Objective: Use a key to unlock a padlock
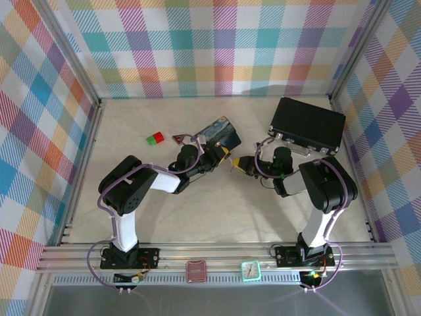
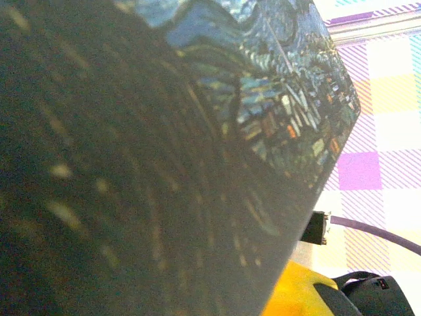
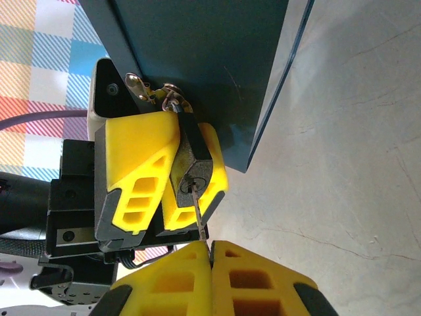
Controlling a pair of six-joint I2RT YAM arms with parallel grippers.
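Both jaws clench: left gripper [image 3: 172, 172] grips the padlock [image 3: 195, 164] under the tin [image 3: 217, 59], right gripper [image 3: 210, 253] pinches the key [image 3: 196, 214], tip at the keyhole [image 3: 189, 186]. Insertion looks begun; turning and springing the shackle [image 3: 173, 105] remain.

Left gripper [image 1: 223, 154] and right gripper [image 1: 238, 164] meet mid-way across the table [image 1: 210, 220] — tips nearly touching. Blue tin [image 1: 220, 133] lies just behind them; black briefcase [image 1: 307, 125] by the far right corner.

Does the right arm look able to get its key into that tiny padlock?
Probably yes. The left gripper holds the padlock with its keyhole facing the right gripper, and the key pinched there has its tip at the keyhole, with nothing between them.
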